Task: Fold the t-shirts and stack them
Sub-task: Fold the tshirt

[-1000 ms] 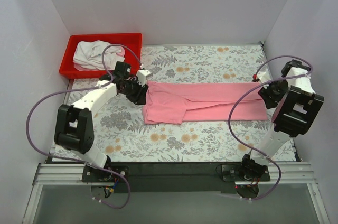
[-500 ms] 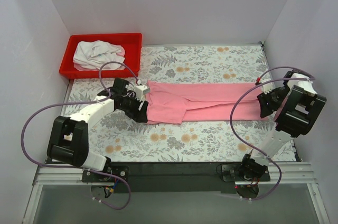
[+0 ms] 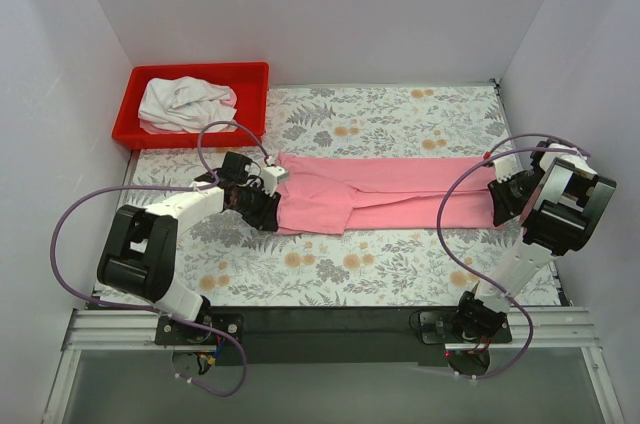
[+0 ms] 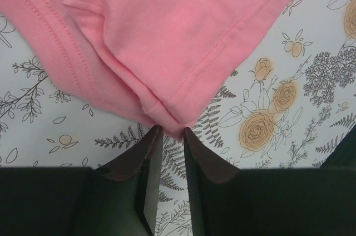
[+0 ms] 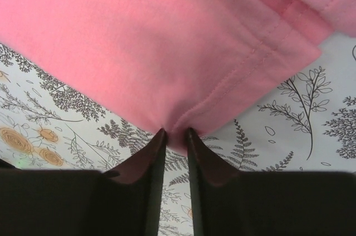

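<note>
The pink t-shirt (image 3: 385,189) lies folded into a long band across the floral table cover. My left gripper (image 3: 268,212) is shut on its near left corner (image 4: 167,122), the cloth pinched between the fingertips. My right gripper (image 3: 500,206) is shut on the near right hem (image 5: 177,130), which puckers at the fingertips. The white t-shirt (image 3: 185,101) lies crumpled in the red bin (image 3: 250,104) at the back left.
White walls close in the left, back and right sides. The floral table cover (image 3: 350,264) spreads in front of the pink t-shirt. Purple cables loop from both arms. A black rail (image 3: 320,322) runs along the near edge.
The left gripper moved down from the shirt's upper left edge to its near left corner. The right gripper dropped to the near right hem. Both now pinch cloth.
</note>
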### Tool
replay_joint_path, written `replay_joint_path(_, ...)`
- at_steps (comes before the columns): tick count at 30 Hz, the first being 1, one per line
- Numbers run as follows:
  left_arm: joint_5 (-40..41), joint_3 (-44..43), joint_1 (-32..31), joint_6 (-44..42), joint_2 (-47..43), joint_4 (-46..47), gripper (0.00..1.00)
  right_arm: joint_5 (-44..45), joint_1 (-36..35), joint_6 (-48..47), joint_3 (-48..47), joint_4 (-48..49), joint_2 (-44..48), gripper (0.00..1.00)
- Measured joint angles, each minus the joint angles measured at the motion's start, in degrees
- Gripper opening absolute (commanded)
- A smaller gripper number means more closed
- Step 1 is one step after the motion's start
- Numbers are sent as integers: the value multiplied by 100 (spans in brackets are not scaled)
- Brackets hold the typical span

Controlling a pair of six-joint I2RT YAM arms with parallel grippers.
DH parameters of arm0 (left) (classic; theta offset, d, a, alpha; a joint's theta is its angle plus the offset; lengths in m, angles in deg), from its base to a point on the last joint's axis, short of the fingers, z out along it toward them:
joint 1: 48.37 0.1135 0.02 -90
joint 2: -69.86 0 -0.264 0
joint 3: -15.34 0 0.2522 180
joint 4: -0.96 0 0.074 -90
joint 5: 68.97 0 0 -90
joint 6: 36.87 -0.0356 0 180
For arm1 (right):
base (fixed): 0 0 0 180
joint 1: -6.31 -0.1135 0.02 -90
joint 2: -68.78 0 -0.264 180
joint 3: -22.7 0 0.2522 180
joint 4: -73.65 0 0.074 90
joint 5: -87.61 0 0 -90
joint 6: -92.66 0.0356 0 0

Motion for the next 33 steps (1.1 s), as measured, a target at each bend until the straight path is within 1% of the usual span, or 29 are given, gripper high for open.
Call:
replay_joint_path(1, -22, 0, 0, -17, 0, 9, 15, 11, 0, 15, 15, 24, 0, 21)
replay_joint_path(2, -44, 0, -2, -24, 0, 11, 10, 15, 0, 20, 20, 37, 0, 12)
replay_joint_path(3, -59, -9, -2, -35, 0, -4, 5, 22, 0, 9, 28, 55, 0, 7)
replay_joint_path(4, -66, -24, -2, -52, 2, -22, 3, 35, -2, 22, 44, 72, 0, 3)
replay_joint_path(5, -72, -55, -2, -79, 4, -46, 2, 48, -2, 35, 46, 76, 0, 1)
replay_joint_path(6, -70, -90, -2, -107, 11, -87, 0, 57, -2, 50, 46, 81, 0, 1)
replay_joint_path(16, 201, -1008, -2, -369, 269, -1008, 0, 258, -31, 2, 44, 83, 0, 1)
replay_joint_path(20, 380, -1259, -7, -382, 605, -1104, 0, 315, -31, -17, 42, 83, 0, 1)
replay_joint_path(25, 584, -1320, -9, -332, 1207, -1110, 0, 369, -37, -57, 44, 83, 11, 1)
replay_joint_path(27, 592, -1340, -9, -297, 1246, -1104, 0, 415, -39, -85, 46, 87, 24, 8)
replay_joint_path(28, 597, -1342, -9, -280, 1246, -1095, 0, 431, -39, -103, 57, 98, 44, 14)
replay_joint_path(29, 603, -1342, -9, -267, 1246, -1093, 0, 446, -39, -122, 79, 120, 74, 27)
replay_joint_path(30, 610, -1342, -9, -251, 1241, -1093, 4, 461, -39, -114, 107, 131, 127, 32)
replay_joint_path(31, 608, -1342, -9, -243, 1231, -1097, 12, 483, -37, -133, 138, 138, 199, 36)
replay_joint_path(32, 608, -1342, -9, -227, 1213, -1104, 15, 487, -37, -146, 151, 118, 289, 44)
replay_joint_path(33, 616, -1340, -9, -210, 1176, -1119, 18, 483, -35, -149, 151, 105, 400, 47)
